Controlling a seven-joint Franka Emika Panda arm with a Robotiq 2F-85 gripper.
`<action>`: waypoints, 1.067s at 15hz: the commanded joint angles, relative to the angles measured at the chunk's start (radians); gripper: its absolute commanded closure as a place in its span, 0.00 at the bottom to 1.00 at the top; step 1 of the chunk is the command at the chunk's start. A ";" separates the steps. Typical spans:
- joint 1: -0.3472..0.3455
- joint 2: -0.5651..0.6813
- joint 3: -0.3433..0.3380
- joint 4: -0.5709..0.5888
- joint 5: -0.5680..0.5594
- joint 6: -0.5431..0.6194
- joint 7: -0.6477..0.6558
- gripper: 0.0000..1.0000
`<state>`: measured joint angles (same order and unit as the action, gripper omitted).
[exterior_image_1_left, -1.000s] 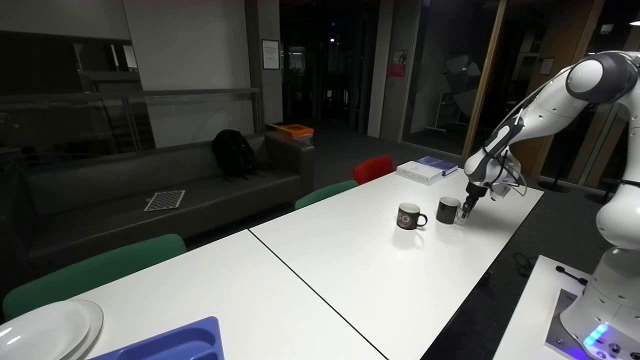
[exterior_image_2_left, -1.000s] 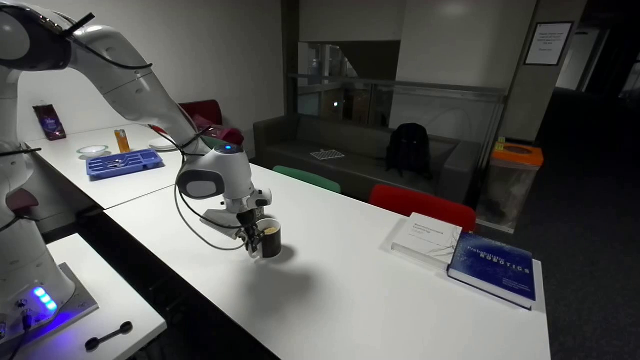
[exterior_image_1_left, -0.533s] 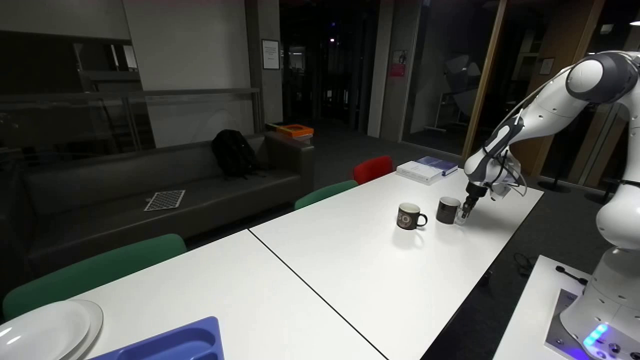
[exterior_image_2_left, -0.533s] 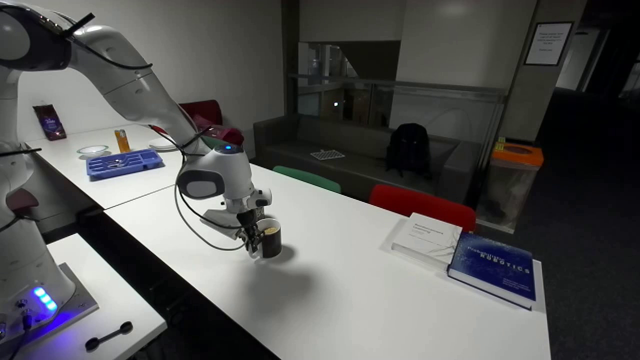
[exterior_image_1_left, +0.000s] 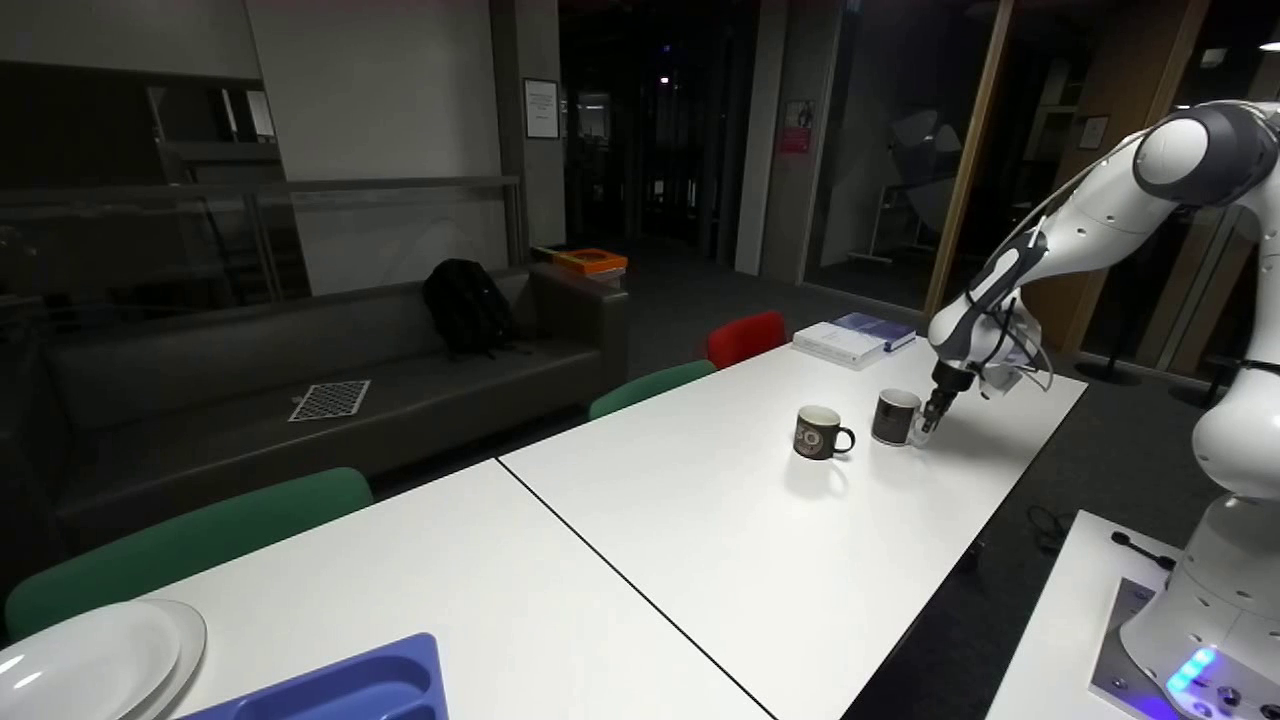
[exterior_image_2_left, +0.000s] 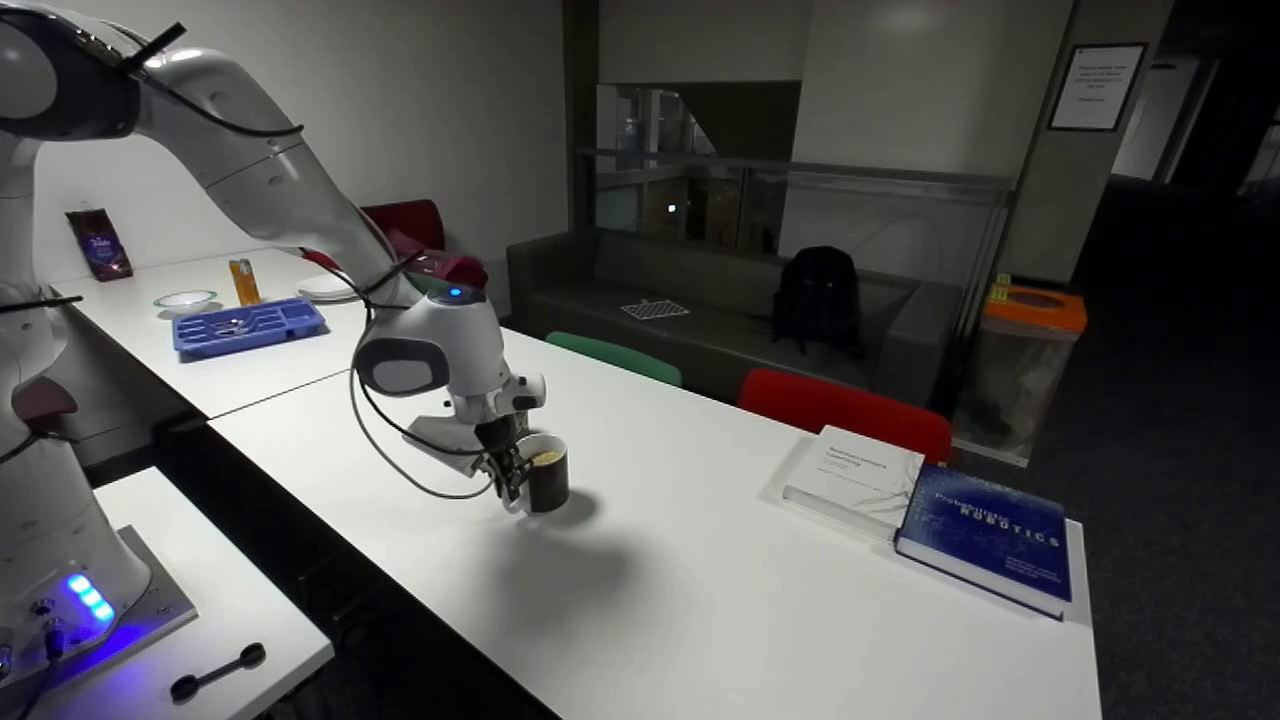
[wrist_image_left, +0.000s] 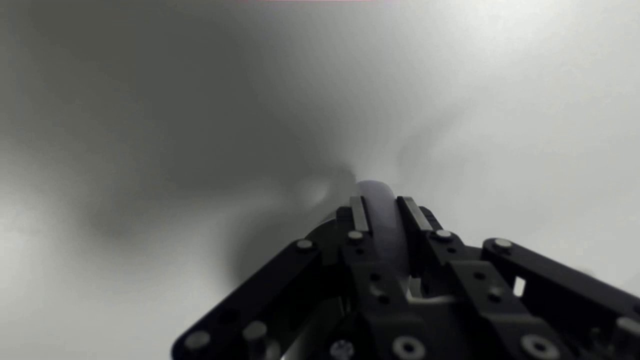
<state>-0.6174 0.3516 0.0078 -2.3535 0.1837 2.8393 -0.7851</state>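
My gripper (wrist_image_left: 382, 206) is shut on the pale handle of a dark mug; the handle (wrist_image_left: 384, 220) stands between the two fingers in the wrist view. The dark mug (exterior_image_1_left: 895, 420) also shows in an exterior view (exterior_image_2_left: 549, 484), upright, with a white inside and something light brown in it. The gripper is at its side in both exterior views (exterior_image_1_left: 933, 414) (exterior_image_2_left: 512, 484). In the wrist view the fingers hide most of the mug's body. A second dark mug (exterior_image_1_left: 816, 438) with a dark handle and printed front stands beside it; the arm mostly hides it in an exterior view (exterior_image_2_left: 521, 425).
The mugs are at a long white table (exterior_image_1_left: 640, 500). A white book (exterior_image_2_left: 853, 475) and a blue book (exterior_image_2_left: 985, 535) lie towards one end. A blue cutlery tray (exterior_image_2_left: 248, 326), plates (exterior_image_1_left: 100, 655), a bowl (exterior_image_2_left: 186, 300) and an orange can (exterior_image_2_left: 244, 282) stand towards the other.
The gripper and the held mug have shifted slightly, a little upward in both exterior views, and the mug's shadow has shifted too. The second mug has not moved.
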 joint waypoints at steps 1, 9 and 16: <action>-0.019 -0.055 0.022 -0.003 0.048 0.021 -0.037 0.95; 0.047 -0.121 -0.066 0.010 -0.019 -0.089 0.059 0.95; 0.195 -0.164 -0.196 0.069 -0.194 -0.314 0.232 0.95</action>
<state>-0.4851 0.2389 -0.1490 -2.3098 0.0441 2.6076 -0.6142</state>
